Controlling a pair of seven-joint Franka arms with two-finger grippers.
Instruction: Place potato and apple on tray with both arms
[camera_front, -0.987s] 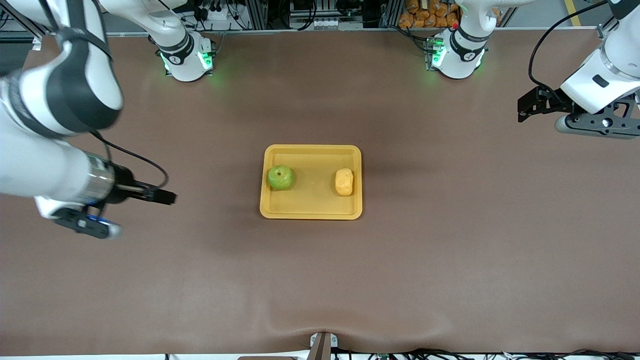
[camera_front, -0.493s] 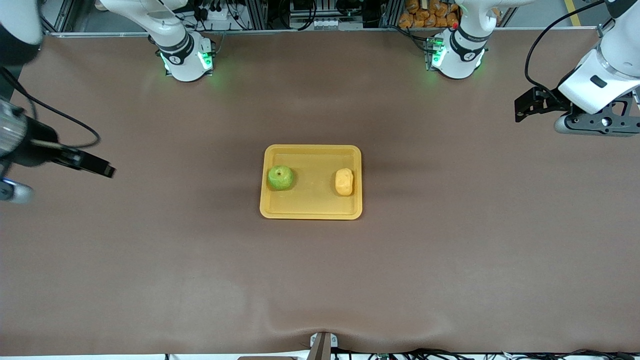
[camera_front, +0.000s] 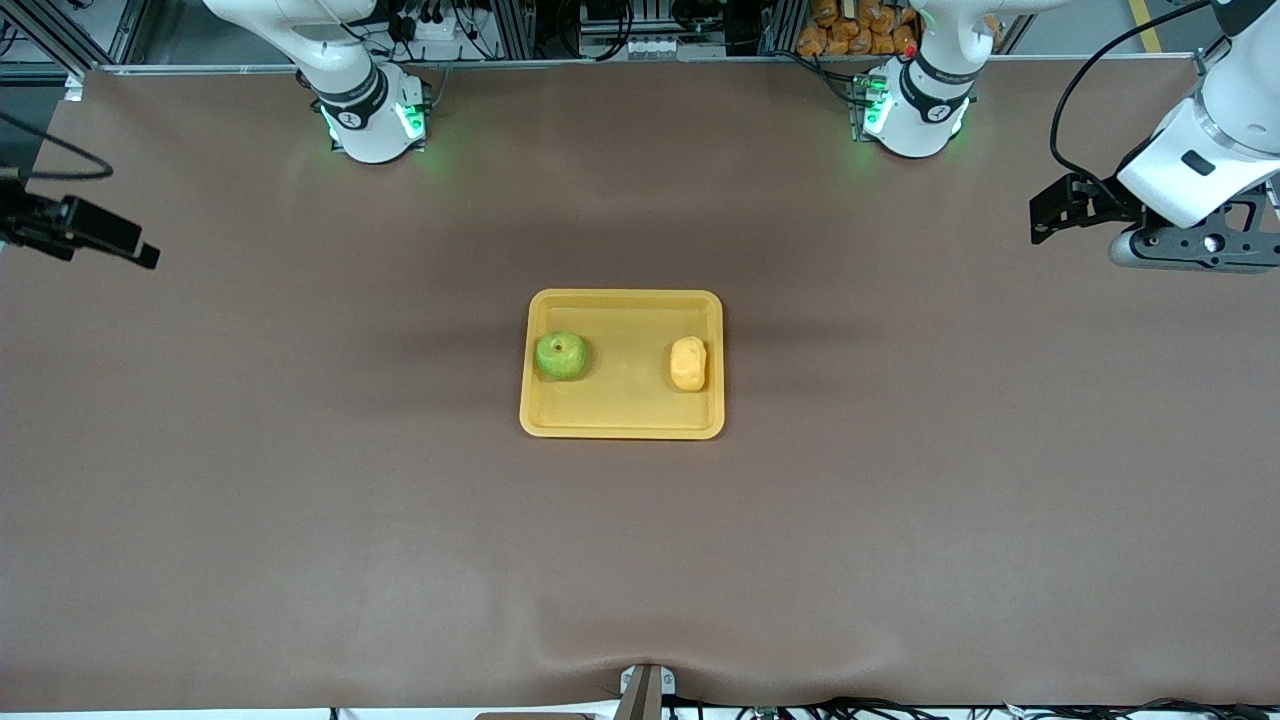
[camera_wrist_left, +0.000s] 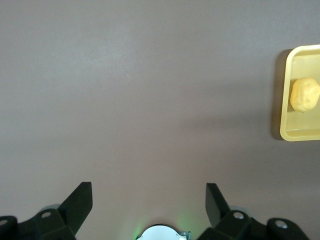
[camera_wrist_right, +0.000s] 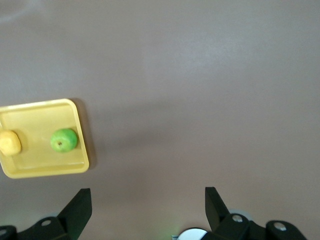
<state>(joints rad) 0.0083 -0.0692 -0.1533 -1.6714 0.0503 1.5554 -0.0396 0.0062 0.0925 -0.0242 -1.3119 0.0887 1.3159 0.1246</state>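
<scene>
While resting apart on tray (camera_front: 621, 418): apple (camera_front: 560, 356), potato (camera_front: 688, 363). Left claw (camera_wrist_left: 147, 204), right claw (camera_wrist_right: 147, 206): spread wide, empty, above bare tabletop (camera_front: 900, 520).

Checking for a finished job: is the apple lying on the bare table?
No, the apple sits inside the tray, apart from the potato.

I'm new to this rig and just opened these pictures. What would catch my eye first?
The yellow-orange tray at mid-table stands out against the brown cloth, with the green apple toward the right arm's end and the potato toward the left arm's end. Both arms are drawn back over the table's ends, the left claw and right claw open and empty.
</scene>
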